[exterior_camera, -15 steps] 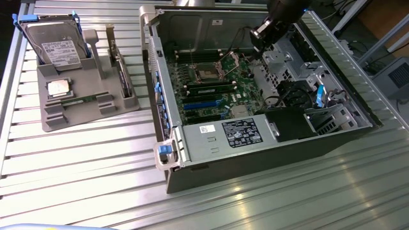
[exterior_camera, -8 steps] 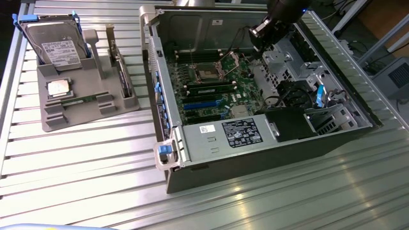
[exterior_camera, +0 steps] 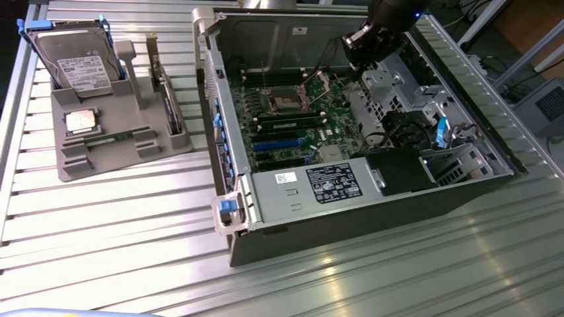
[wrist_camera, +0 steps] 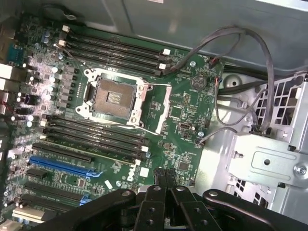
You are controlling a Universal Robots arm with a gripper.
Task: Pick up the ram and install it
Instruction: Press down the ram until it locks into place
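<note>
My gripper, closed and empty, hovers inside the case; the exterior view shows ram seated.

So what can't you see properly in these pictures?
- Hard drive label, exterior view: writing too small to read.
- Thin green strip in the grey tray, exterior view: too small to tell if it's the ram.
- Motherboard, wrist view: part hidden behind the black jaws.

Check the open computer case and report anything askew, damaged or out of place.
Nothing looks damaged or spilled. One thing stands out: the CPU socket on the motherboard stands open and empty, its metal frame swung aside.
</note>
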